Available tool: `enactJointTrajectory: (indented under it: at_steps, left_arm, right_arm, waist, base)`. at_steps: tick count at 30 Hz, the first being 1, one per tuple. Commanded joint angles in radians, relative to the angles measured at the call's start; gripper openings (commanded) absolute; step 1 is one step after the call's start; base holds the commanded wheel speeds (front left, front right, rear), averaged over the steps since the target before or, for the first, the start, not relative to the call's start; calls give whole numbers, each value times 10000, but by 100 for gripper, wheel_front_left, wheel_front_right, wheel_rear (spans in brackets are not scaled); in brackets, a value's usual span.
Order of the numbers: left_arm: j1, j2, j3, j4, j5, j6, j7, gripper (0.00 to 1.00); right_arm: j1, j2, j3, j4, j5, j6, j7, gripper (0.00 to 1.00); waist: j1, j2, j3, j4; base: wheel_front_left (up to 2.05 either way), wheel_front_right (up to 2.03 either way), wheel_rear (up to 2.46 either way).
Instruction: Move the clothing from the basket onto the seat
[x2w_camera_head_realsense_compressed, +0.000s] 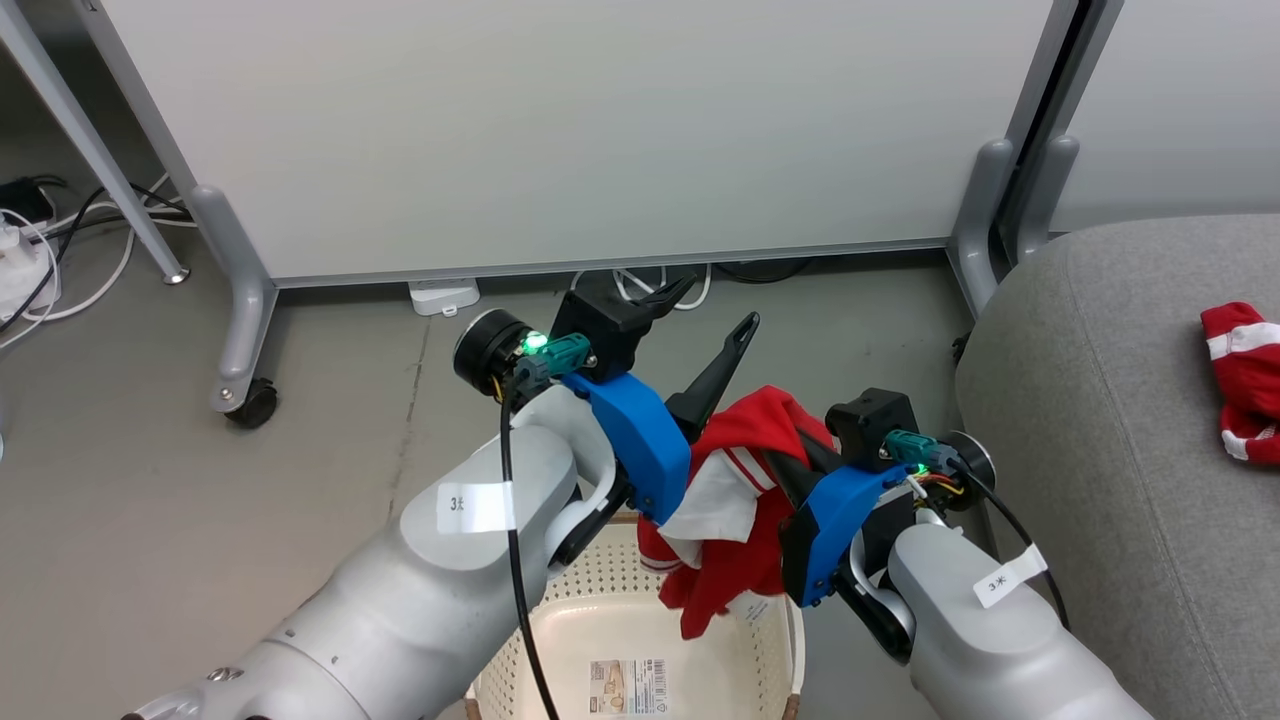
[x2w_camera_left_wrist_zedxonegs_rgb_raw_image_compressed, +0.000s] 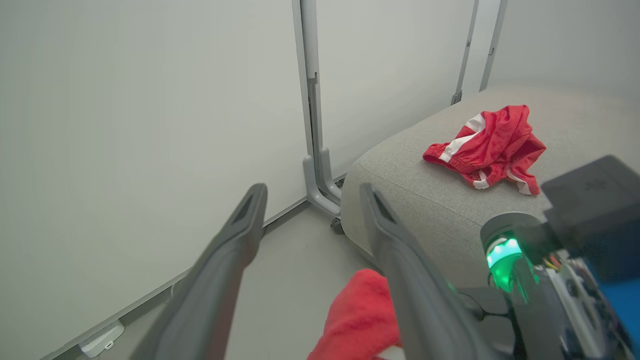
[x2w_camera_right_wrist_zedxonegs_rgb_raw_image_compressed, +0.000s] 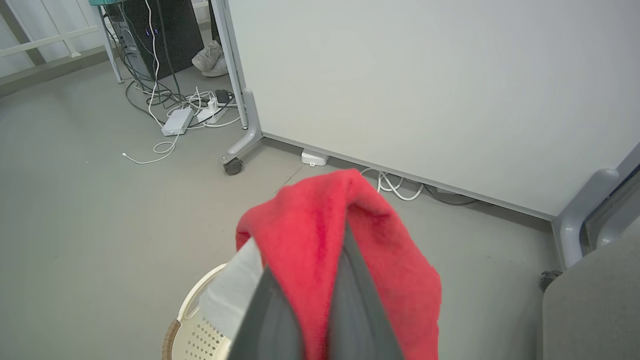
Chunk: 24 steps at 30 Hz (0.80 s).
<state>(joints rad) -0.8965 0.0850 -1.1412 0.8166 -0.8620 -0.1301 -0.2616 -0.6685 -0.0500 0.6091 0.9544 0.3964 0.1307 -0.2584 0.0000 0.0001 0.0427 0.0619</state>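
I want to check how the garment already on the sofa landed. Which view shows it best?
The left wrist view: the garment lies whole, crumpled, on the sofa. The head view cuts it off at the right edge; the right wrist view catches a corner of the sofa.

Red with white panels is seen on the garment (x2w_camera_head_realsense_compressed: 745, 430), perforated cream on the basket (x2w_camera_head_realsense_compressed: 590, 600), grey on the sofa (x2w_camera_head_realsense_compressed: 1100, 420).

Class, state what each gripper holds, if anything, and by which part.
The right gripper is shut on a red garment, pinching a bunched fold at its top; the rest hangs over the basket. The left gripper is open, holding nothing.
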Motion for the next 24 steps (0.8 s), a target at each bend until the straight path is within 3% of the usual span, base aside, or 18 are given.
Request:
enactJointTrajectory:
  at_steps: [1,6,13,24]
  left_arm:
    - [187,49,118,-37,73,19,-49,100]
    - [714,221,679,-447,343,225,-48,100]
    - [2209,652,2251,-1800,1421,636,-40,100]
    - [4555,1088,4377,-3485,3345,225,-40,100]
  right_arm:
    - [-195,-6,-33,8,10,1,-71,0]
    - [-214,-6,-98,-48,-73,1,-84,0]
    - [-208,-6,-384,-254,-225,1,-83,0]
    - [112,-6,-623,-415,-471,1,-84,0]
  waist:
    - [0,-1,13,2]
    - [0,-1,56,-36]
    - [0,-1,125,-88]
    - [0,-1,138,-115]
  base:
    - [0,0,0]
    - [0,0,0]
    - [0,0,0]
    - [0,0,0]
